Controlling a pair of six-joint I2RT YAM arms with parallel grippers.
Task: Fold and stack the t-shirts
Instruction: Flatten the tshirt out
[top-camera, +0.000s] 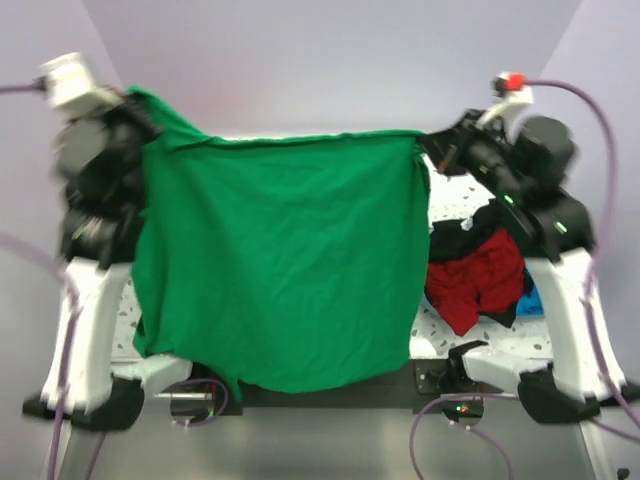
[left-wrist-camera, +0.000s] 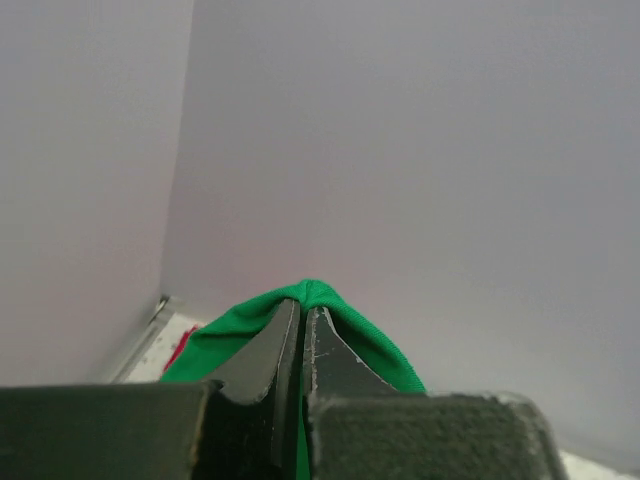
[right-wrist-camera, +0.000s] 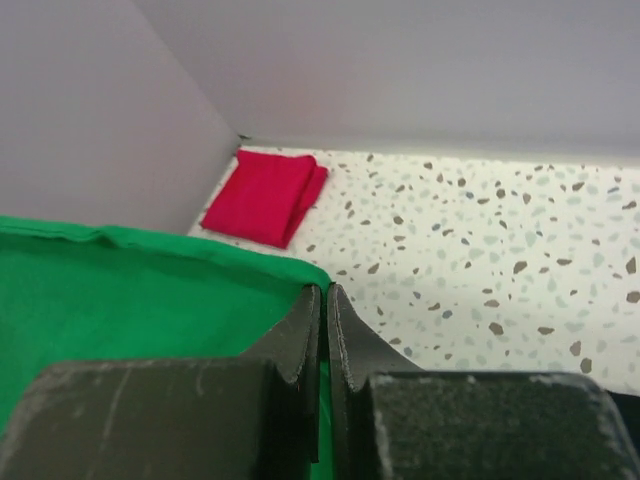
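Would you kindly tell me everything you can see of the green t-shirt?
The green t-shirt is plain, soft-looking cloth, held up and spread wide like a curtain above the table. The left gripper and right gripper each pinch an upper corner between shut fingers, pulling the top edge nearly taut; the lower hem hangs loose and uneven.

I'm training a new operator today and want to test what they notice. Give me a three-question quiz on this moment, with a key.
1. True or false: the left gripper and the right gripper both pinch the green shirt.
2. Where does the loose pile of shirts lie? A) the right side of the table B) its left side C) hanging from a gripper
3. Fill in: the folded shirt is ____ in colour.
Key: 1 true; 2 A; 3 crimson.
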